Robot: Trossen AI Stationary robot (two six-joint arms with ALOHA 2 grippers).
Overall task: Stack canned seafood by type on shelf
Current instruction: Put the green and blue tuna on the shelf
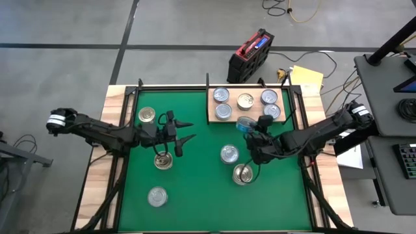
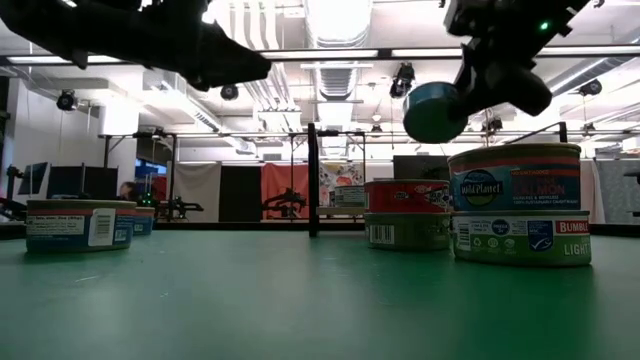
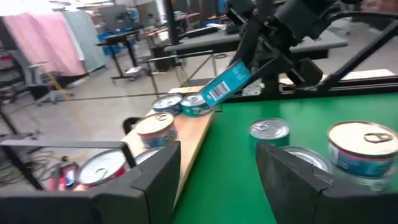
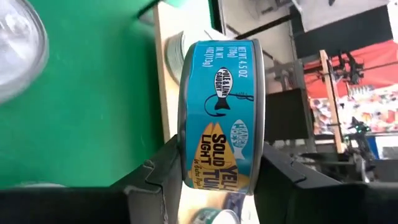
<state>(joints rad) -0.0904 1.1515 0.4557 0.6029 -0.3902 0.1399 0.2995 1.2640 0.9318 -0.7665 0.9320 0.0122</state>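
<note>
Above the pale wooden shelf's [image 1: 212, 104] edge, right gripper [image 1: 252, 130] clamps a blue tuna tin [image 4: 221, 115], needing lowering onto matching tins; left gripper [image 1: 184, 131] gapes empty.

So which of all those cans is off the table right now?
The teal can, pinched on edge in the right claw beside the shelf. The others sit flat.

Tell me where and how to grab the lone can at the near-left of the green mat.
Grip the can across its low round side wall, coming straight down from above with jaws spread past the lid. It stands upright, lid up, with bare mat all around, so either side is free. The left gripper seems better placed.
</note>
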